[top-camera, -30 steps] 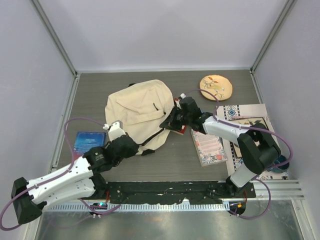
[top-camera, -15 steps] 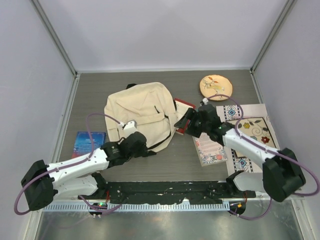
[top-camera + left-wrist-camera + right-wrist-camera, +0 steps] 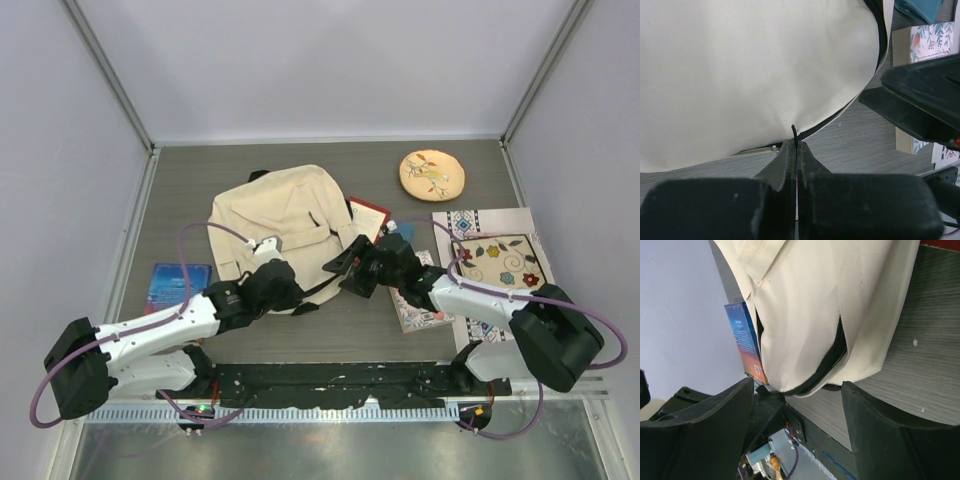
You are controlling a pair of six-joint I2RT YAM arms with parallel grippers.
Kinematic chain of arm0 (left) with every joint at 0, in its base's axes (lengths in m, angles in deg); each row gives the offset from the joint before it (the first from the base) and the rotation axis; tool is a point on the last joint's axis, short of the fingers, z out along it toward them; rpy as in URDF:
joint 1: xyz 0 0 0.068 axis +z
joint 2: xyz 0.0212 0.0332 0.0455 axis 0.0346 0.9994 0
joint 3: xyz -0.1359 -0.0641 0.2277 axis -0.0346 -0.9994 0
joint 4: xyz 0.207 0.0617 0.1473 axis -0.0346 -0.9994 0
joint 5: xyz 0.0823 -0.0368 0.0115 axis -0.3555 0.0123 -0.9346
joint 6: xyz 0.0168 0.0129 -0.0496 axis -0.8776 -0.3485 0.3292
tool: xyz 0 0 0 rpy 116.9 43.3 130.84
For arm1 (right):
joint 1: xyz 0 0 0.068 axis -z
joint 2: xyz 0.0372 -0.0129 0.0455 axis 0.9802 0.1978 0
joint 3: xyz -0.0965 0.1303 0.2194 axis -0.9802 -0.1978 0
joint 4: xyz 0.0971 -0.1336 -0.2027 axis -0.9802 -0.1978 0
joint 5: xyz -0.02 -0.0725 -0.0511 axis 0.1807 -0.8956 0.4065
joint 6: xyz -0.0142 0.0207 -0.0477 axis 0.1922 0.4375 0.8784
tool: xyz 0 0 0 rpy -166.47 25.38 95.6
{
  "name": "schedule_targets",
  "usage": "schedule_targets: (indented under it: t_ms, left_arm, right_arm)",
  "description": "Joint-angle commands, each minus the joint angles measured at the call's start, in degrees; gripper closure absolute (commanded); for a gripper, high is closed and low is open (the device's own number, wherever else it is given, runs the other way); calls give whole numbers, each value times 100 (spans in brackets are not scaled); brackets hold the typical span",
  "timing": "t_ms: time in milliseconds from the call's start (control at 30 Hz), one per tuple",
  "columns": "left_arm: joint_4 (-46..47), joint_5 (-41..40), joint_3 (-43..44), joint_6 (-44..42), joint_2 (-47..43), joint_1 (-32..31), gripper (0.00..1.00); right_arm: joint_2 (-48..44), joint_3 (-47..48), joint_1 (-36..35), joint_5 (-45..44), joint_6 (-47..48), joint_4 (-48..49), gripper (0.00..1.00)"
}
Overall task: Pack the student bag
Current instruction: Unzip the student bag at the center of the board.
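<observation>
The cream student bag (image 3: pixel 285 212) lies flat at the table's middle left. My left gripper (image 3: pixel 300 297) is at its near edge, shut on a thin black zipper pull (image 3: pixel 794 132). In the left wrist view the jaws (image 3: pixel 796 146) are pressed together on the black pull. My right gripper (image 3: pixel 343 275) stands open just right of the bag's near corner, with nothing held. In the right wrist view its gripper (image 3: pixel 797 407) faces the bag's dark, partly open zipper slit (image 3: pixel 834 360). A red book (image 3: pixel 368 216) lies against the bag's right side.
A blue book (image 3: pixel 178 283) lies left of the bag. A floral book (image 3: pixel 415 300) rests under the right arm. The patterned mat (image 3: pixel 503 258) is at the right and the round tan disc (image 3: pixel 432 175) at the back right. Grey walls enclose the table.
My right gripper let go of the bag's right edge, opened, and moved toward the bag's near right corner. The left arm reached right to the bag's near edge and stayed shut.
</observation>
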Motion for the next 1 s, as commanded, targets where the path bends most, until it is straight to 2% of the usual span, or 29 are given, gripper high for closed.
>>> schedule_targets:
  t_ms: [0,200,300,367,400,467,500,533,633,767,967]
  left_arm:
    - [391,222,260,-142,21,-2,100]
    - [338,213,348,-212,73,-11,100]
    - [426,239,365,-221,135,-2,100]
    - [478,274,391,-230,170,-2,100]
    - [487,283,400,-256,205,-2,100]
    - [418,319,444,-309,205,-2,100]
    - [356,292,453,-318,188,-2,100]
    - [277,249,453,-318,135,-2,100]
    - [-302,-146,444,-283,-49,-2,100]
    - [-1530,-1040,418,-160,-374,7,100]
    - [-2508,-1615,128,297,-813,33,100]
  right_arm:
    - [330,-39,-71,-167,-656,972,24]
    - [585,93,-106,-123,-718,999,24]
    - [734,75,-106,-62,-797,1236,30]
    - [866,172,-106,9,-780,1332,41]
    - [980,216,-106,35,-754,1368,55]
    - [1059,321,-97,53,-701,1420,77]
    - [1095,356,-63,44,-648,1412,93]
    - [1095,444,-45,1,-613,1368,99]
    - [1008,681,95,-175,-271,956,99]
    - [840,805,376,-351,108,499,99]
    - [708,893,868,-237,547,279,99]
